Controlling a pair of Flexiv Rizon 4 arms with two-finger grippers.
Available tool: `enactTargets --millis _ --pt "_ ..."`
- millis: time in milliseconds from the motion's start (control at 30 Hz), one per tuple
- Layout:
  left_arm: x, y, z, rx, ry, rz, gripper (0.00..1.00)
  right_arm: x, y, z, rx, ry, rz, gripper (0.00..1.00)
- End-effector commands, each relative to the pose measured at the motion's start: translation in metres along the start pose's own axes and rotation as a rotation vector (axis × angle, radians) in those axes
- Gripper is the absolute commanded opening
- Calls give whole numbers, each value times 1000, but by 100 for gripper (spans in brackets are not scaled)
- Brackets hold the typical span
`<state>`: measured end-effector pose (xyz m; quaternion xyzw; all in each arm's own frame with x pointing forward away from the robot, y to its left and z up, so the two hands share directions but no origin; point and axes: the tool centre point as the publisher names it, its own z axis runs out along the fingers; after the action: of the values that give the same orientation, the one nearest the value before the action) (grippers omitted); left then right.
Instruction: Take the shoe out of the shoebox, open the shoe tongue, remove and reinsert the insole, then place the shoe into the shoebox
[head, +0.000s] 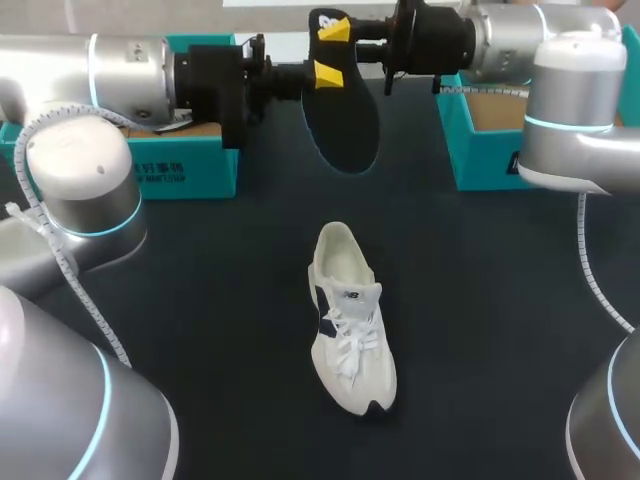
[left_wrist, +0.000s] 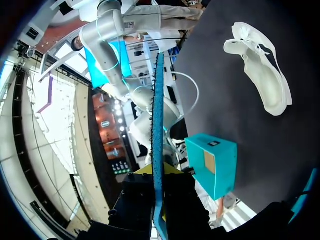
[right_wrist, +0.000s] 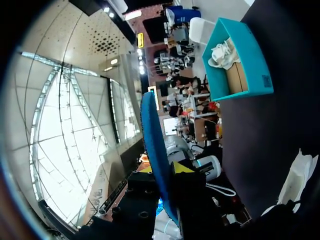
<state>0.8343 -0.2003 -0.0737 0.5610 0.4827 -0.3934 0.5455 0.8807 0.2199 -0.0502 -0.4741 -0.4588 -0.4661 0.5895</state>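
Currently | insole (head: 342, 125) out, held aloft | left gripper (head: 322, 75) and right gripper (head: 335, 30) both clamped on one end, probably for regrasping | shoe (head: 350, 325) rests mid-table (head: 500, 300), opening up, ready for reinsertion

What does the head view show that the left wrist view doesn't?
Head view only: the left box and right box together, and the left gripper and right gripper both clamping the insole, its dark face showing. Left wrist view only: the insole edge-on, a thin blue strip. Both: the white shoe resting on the table, the right box.
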Motion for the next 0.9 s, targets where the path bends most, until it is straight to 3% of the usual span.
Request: enactTargets --millis 33,533,900 --pt "0 -2 -2 4 2 -1 0 3 -4 -13 -33 19 -43 100" --pt "5 -10 -16 24 11 -29 0 11 -46 -96 14 22 -97 100" --pt "1 0 -11 30 26 -22 0 8 -56 -124 24 -24 -135 100"
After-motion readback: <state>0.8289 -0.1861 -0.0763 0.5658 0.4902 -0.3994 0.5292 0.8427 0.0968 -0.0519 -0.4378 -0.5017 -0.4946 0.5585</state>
